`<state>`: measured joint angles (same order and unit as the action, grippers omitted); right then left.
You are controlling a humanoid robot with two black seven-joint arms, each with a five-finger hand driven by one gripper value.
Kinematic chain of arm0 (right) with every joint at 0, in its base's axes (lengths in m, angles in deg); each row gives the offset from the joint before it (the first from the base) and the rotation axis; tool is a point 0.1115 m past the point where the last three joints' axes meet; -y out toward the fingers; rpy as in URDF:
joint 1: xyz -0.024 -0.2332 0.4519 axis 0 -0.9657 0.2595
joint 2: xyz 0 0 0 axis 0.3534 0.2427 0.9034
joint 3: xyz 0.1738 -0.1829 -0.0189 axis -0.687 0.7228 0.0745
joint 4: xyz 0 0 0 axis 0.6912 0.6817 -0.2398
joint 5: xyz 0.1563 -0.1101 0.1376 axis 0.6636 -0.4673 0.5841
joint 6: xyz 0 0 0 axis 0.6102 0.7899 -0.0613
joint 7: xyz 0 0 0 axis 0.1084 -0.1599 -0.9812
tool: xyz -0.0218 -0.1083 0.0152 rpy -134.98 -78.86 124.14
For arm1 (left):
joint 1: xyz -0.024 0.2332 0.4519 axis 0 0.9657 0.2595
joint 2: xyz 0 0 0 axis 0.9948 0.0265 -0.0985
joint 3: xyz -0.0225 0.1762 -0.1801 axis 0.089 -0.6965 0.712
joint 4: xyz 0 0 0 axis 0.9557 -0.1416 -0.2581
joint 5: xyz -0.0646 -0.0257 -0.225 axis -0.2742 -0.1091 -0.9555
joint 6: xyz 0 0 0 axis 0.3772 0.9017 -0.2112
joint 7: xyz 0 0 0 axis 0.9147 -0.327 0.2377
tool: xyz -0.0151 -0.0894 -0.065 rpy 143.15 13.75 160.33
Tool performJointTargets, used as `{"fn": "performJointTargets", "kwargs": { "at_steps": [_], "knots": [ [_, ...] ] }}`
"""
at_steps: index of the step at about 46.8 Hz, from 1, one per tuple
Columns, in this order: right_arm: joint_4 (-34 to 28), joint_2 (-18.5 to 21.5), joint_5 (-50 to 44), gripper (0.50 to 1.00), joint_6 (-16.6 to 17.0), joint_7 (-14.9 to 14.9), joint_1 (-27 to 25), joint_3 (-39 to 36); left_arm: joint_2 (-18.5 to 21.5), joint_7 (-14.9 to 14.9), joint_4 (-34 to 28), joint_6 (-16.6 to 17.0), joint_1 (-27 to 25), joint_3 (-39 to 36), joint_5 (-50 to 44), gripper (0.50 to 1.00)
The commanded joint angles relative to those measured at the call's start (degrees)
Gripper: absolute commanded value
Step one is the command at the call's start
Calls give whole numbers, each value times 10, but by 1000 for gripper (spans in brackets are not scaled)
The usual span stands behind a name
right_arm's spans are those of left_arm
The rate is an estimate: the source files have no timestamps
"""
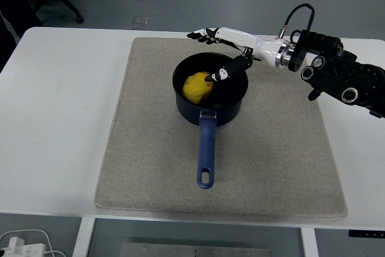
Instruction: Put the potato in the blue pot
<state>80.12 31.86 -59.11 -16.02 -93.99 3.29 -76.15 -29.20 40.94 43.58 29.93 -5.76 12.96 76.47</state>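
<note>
White table (60, 118), grey mat (271, 167) under all. Blue pot (210, 91), handle toward you. Right hand (225, 49) over pot's far rim, fingers spread, clamped on nothing. Potato (197, 86) inside pot, just below thumb tip; whether touching, unclear. You likely only withdraw now.
</note>
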Motion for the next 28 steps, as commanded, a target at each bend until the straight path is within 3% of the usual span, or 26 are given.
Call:
{"fn": "performJointTargets", "kwargs": {
  "at_steps": [1, 14, 28],
  "knots": [
    [0, -2, 0, 926, 0, 0, 1, 0, 0, 0, 0, 0, 0, 0, 0, 996],
    [2, -16, -1, 926, 12, 0, 3, -27, 0, 0, 0, 0, 0, 0, 0, 996],
    [1, -58, 0, 926, 22, -1, 6, -33, 0, 0, 0, 0, 0, 0, 0, 996]
  ]
}}
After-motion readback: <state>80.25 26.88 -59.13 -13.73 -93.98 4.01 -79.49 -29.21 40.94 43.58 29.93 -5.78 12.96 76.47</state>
